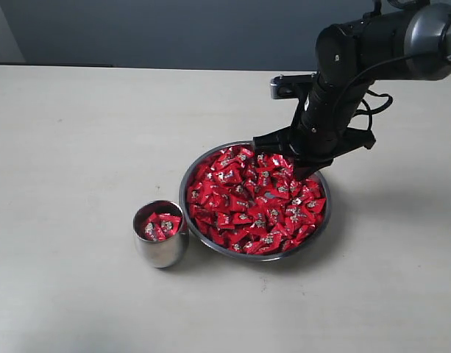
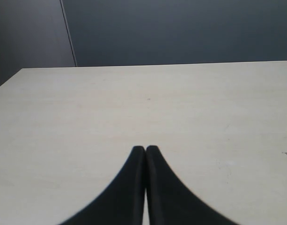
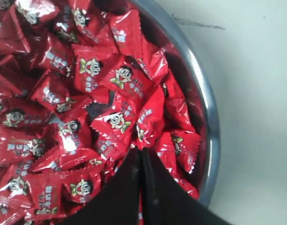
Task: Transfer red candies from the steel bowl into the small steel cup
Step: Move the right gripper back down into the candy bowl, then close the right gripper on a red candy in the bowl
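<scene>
A small steel cup (image 1: 162, 254) stands nearest, holding a few red-wrapped candies. Just beside it, a little farther back and to the right, sits the wide steel bowl (image 1: 183, 197), heaped with red candies (image 1: 251, 202). The black right arm (image 1: 357, 51) comes in from the far right and bends steeply down over the bowl's far right side. The right gripper (image 1: 304, 173) points down with its two fingers pressed together, tips just above the pile near the rim; whether a wrapper is pinched between them cannot be told. The left gripper (image 2: 145, 150) is seen only from its own wrist camera, fingers together, above bare tabletop. The pale beige table (image 1: 78, 147) stretches back to a dark blue-grey wall (image 1: 173, 29).
</scene>
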